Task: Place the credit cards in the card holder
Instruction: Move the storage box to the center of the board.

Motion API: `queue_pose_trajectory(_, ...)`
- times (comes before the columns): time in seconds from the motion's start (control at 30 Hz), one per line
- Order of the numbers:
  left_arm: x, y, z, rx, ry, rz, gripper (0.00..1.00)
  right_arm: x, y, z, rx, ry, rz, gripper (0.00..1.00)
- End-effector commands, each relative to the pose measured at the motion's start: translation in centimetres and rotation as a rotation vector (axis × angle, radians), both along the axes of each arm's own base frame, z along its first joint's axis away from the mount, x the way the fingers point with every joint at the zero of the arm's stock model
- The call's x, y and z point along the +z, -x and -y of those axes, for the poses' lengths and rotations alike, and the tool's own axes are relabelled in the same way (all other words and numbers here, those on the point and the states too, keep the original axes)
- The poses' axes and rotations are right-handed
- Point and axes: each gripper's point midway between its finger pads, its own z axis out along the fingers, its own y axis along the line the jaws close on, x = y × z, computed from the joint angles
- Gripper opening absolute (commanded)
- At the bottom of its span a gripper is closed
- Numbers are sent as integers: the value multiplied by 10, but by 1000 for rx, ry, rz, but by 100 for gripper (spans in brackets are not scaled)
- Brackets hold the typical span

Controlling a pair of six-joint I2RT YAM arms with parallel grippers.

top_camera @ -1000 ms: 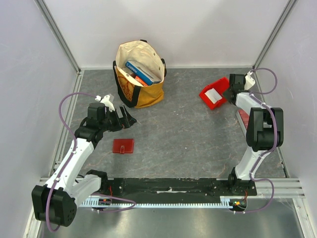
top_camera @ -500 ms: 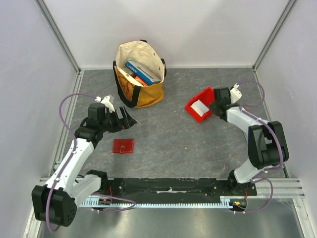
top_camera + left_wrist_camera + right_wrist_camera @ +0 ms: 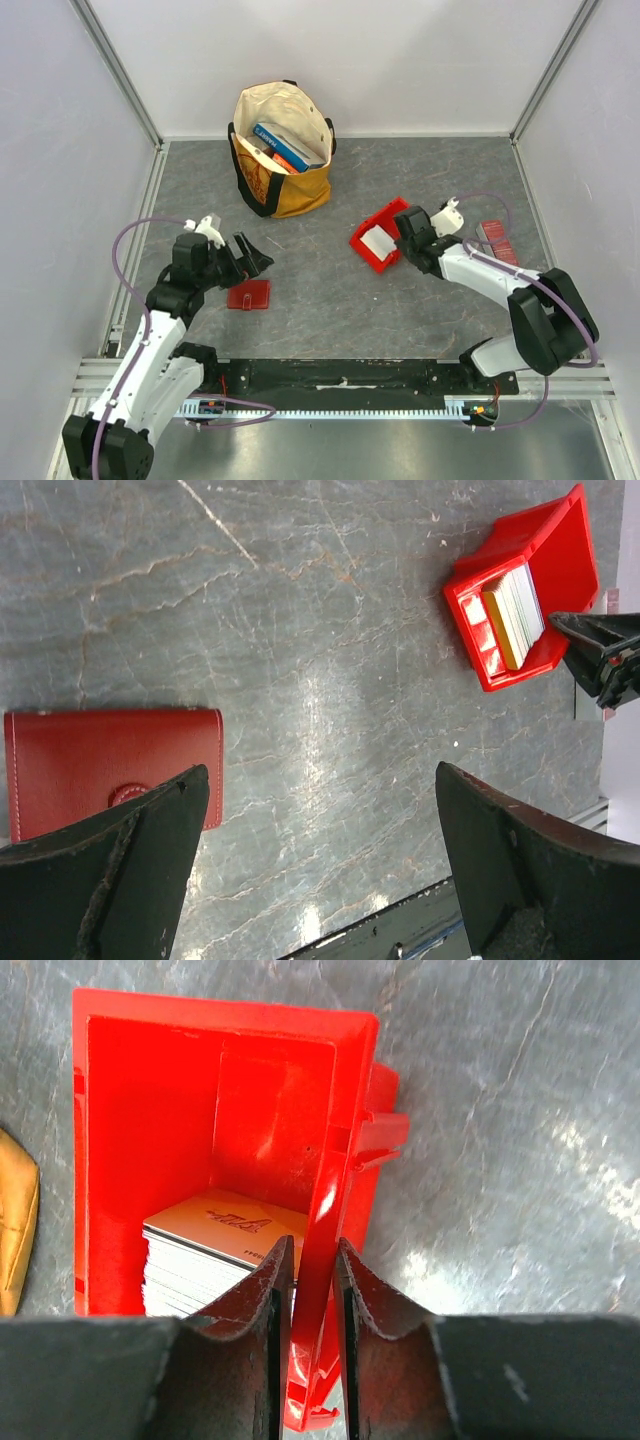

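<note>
Grey marbled stone makes up the surface (image 3: pixel 330 310), closed in by white walls and metal rails. Nearest the arm bases, at about 8 o'clock from the middle, the dark red wallet (image 3: pixel 249 294) lies flat and shut, snap side up. The left fingers (image 3: pixel 255 258) hang just beyond it toward 12 o'clock, spread wide and holding nothing. In the left wrist view the wallet (image 3: pixel 110 760) sits at 9 o'clock, partly behind one of the dark pads (image 3: pixel 130 870), and no contact shows.

Just right of the middle, at about 2 o'clock, the right fingers (image 3: pixel 278 1275) are clamped on one side wall of a bright red plastic bin (image 3: pixel 362 257), one finger inside and one outside. The bin looks tipped, its open mouth turned mostly upward. Whether it is clear of the stone cannot be told. The cards (image 3: pixel 205 1250) are stacked inside the bin, pale edges showing, the top one with an orange-tan face. None is in the wallet.

At 3 o'clock, beside the right arm, lies a red book or box. Farthest off, at 11 o'clock by the back wall, stands a cream and yellow tote bag (image 3: pixel 290 190) with blue books (image 3: pixel 283 140) inside.
</note>
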Motion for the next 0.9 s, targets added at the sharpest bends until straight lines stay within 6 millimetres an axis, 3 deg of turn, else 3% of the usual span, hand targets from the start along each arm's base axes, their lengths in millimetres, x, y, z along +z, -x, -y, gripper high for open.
queue_pose_trajectory(0.0, -5, 9, -1, 64, 64, -15, 99, -4, 16, -4, -93, -15, 18, 29)
queue_pose_trajectory(0.37, -23, 21, -11, 118, 52, -41, 99, -13, 27, -44, -120, -20, 25, 31)
queue_pose_trajectory(0.6, -27, 19, -14, 136, 32, -54, 99, -12, 27, -66, -99, 10, 20, 41)
queue_pose_trajectory(0.77, -34, 17, -20, 168, 10, -68, 99, 7, 24, -61, -80, 52, 53, 50)
queue_pose_trajectory(0.87, -37, 16, -25, 193, -8, -73, 99, 28, 21, -56, -43, 92, 97, 61)
